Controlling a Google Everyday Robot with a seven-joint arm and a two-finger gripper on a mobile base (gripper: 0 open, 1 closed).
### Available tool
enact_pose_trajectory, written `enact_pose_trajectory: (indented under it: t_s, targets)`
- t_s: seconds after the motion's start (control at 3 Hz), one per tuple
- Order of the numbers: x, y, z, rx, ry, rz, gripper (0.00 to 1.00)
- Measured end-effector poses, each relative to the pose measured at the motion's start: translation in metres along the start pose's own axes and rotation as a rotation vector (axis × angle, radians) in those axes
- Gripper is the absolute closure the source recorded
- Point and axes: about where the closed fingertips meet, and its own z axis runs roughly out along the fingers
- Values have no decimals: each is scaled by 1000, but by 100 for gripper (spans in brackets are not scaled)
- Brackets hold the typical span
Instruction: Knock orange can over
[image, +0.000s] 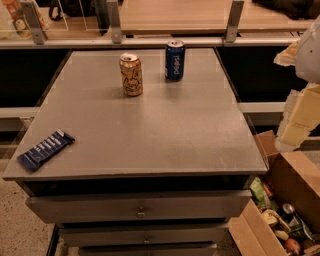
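Orange can (131, 75) stands near far table (150, 135) edge; gripper (300, 117) beyond right edge, open and empty.

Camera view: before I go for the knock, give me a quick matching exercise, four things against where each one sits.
Things
1. orange can
2. blue can
3. blue snack bar
4. pincer

Places
a. lying flat at the front left corner of the tabletop
b. off the table's right side, above the cardboard box
c. upright on the far half, left of the other can
d. upright, nearest the far edge

Pairs: 1-c, 2-d, 3-a, 4-b
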Motion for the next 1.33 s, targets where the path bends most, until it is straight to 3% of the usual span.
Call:
enact_pose_trajectory:
  t_s: [0.67,1.33]
  targets:
    - [-19,-13,8,29,-56,-3,0]
    - [-62,-43,50,27,-150,1,0]
